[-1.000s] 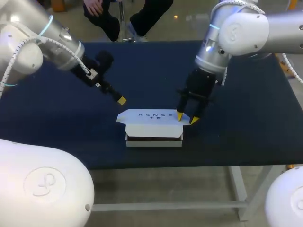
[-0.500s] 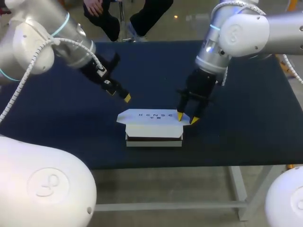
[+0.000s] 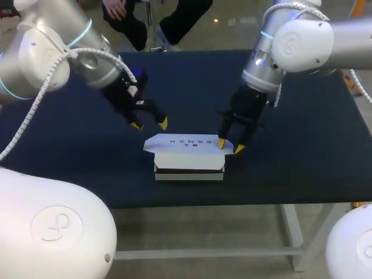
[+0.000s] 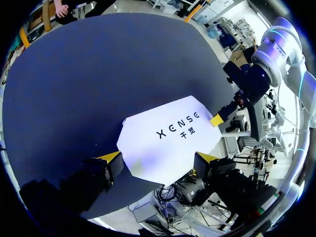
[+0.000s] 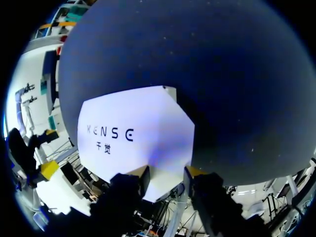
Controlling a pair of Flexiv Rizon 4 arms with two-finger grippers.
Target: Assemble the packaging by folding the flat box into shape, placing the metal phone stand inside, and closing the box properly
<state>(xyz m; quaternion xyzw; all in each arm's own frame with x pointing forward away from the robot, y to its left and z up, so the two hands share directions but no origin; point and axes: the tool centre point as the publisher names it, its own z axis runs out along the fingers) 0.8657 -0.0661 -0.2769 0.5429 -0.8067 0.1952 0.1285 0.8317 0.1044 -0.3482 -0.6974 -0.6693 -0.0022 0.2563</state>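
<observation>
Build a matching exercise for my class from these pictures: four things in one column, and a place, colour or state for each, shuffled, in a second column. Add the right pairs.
Column one
1. left gripper
2. right gripper
3. white box
4. table

Column two
A. dark blue, bearing the box
B. at the box's right end
C. open, apart from the box, behind its left end
D. printed lid on top, near the table's front edge

Pairs: 1-C, 2-B, 3-D, 4-A
</observation>
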